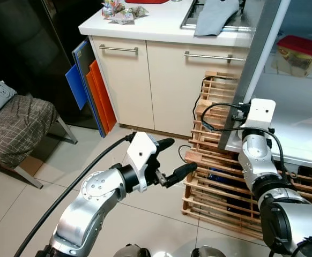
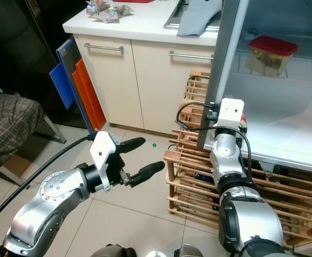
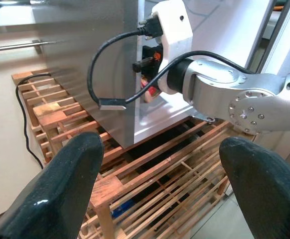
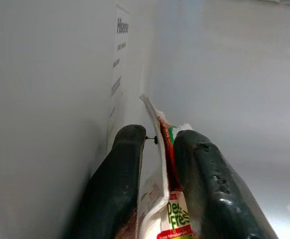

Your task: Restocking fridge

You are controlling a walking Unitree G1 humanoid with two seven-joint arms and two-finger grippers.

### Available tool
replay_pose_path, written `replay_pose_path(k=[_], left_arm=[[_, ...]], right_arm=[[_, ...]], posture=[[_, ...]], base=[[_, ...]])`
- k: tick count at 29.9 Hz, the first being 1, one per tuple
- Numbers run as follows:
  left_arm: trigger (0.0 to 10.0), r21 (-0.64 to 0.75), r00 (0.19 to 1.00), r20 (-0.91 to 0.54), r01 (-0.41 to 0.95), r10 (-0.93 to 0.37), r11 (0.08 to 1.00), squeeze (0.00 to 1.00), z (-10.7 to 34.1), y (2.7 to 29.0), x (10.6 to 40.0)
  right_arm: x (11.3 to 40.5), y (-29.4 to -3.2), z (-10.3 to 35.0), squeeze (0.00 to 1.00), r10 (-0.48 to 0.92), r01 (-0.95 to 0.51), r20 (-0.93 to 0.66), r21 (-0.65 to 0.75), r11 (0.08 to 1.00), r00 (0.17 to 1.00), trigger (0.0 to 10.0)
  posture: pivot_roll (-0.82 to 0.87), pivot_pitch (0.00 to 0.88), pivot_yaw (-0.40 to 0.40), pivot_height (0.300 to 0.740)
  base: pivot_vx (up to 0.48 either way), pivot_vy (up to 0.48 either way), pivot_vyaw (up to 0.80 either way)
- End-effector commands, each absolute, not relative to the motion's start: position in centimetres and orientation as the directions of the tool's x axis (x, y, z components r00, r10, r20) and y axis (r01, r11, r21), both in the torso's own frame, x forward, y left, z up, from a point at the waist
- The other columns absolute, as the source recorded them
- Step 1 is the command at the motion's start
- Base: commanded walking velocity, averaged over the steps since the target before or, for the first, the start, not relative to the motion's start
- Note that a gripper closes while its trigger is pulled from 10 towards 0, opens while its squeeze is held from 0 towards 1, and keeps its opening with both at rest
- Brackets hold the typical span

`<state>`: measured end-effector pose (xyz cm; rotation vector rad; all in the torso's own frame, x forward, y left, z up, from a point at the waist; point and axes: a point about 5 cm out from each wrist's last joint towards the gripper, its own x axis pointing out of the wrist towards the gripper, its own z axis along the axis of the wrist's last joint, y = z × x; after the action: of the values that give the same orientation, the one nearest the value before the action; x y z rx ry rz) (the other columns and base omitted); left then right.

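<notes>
While the right gripper (image 4: 157, 149) reaches inside the open fridge (image 1: 301, 123), its jaws are clamped on a thin sachet (image 4: 167, 199) printed in red, green and white. The packet stands upright between the two black fingers (image 4: 120, 189), close to the fridge's white side wall, where a label (image 4: 117, 64) with small print is stuck. From the head camera the right arm (image 1: 255, 155) extends up over the lower fridge shelf beside the grey edge of the fridge, and its white wrist box hides the held packet.

The left gripper (image 1: 169, 160) hovers over the tiled floor (image 1: 75, 160) with its jaws wide apart and nothing between them, pointing towards a wooden slatted rack (image 1: 215, 176) that stands in front of the fridge base. A black cable runs back from the left wrist alongside the arm.

Deeper in the fridge, on an upper shelf, sits a clear container with a red lid (image 1: 301, 53). To the left stands a white bench (image 1: 161, 24) with drawer handles, carrying a grey cloth (image 1: 215, 16) and some crumpled wrappers (image 1: 121, 12). Blue and orange boards (image 1: 89, 88) lean against its side.
</notes>
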<state>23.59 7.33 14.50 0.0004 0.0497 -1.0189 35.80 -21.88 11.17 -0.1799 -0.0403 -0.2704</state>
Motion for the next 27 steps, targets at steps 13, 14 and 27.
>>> replay_pose_path(k=[13,14,27], left_arm=[[10.0,-0.01,0.512,-0.024,0.859,-0.859,0.513,0.0,15.0,6.8,24.2],[10.0,-0.01,0.511,-0.023,0.859,-0.859,0.511,0.0,15.1,6.8,24.2],[10.0,0.002,0.519,-0.011,0.855,-0.855,0.519,0.0,15.3,6.9,24.9]], right_arm=[[32.8,-22.4,8.1,1.0,-0.2,0.193,0.016,-0.341,0.92,0.98,10.0],[32.7,-22.6,8.2,1.0,-0.205,0.2,0.024,-0.343,0.918,0.978,10.0],[31.2,-23.4,12.4,1.0,-0.268,0.307,0.203,-0.199,0.93,0.942,10.0]], posture=[[0.02,0.082,0.128,0.74],[0.02,0.082,0.128,0.74],[0.0,0.063,0.115,0.74]], base=[[0.0,0.0,0.0],[0.0,0.0,0.0],[0.0,0.0,0.0]])
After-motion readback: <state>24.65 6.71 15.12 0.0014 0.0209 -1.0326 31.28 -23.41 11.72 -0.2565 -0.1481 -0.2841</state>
